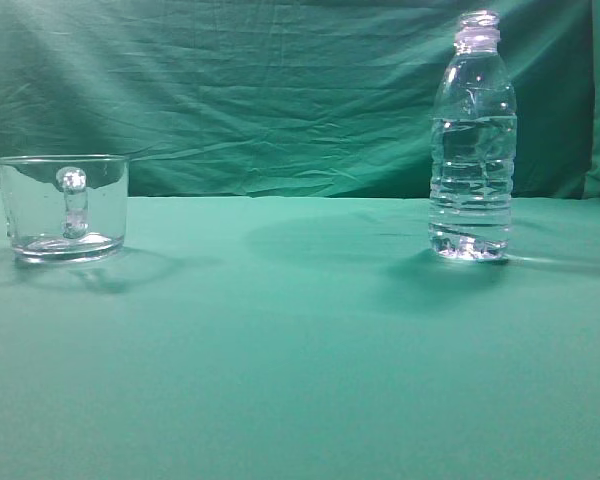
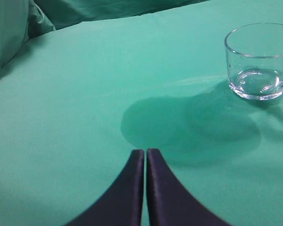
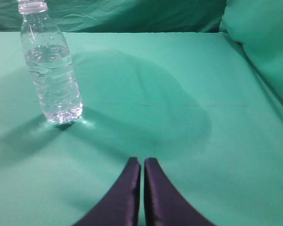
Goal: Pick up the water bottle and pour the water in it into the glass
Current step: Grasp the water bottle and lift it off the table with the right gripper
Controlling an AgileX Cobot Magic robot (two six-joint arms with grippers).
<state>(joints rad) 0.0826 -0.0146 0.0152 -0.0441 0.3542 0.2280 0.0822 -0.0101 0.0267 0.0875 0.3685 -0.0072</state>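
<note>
The water bottle point(image 1: 471, 140) stands upright and uncapped on the green cloth at the right, with clear water point(image 1: 470, 185) filling it to about two thirds. It also shows in the right wrist view point(image 3: 51, 66), far left of my right gripper point(image 3: 142, 161), which is shut and empty. The glass point(image 1: 64, 207) stands at the left, empty, its handle facing the camera. In the left wrist view the glass point(image 2: 260, 61) is at the upper right, well ahead of my left gripper point(image 2: 145, 151), which is shut and empty. Neither gripper shows in the exterior view.
A green cloth point(image 1: 300, 350) covers the table and rises as a backdrop point(image 1: 260, 90) behind. Folds of cloth stand at the left edge in the left wrist view point(image 2: 9, 37) and at the right in the right wrist view point(image 3: 264, 42).
</note>
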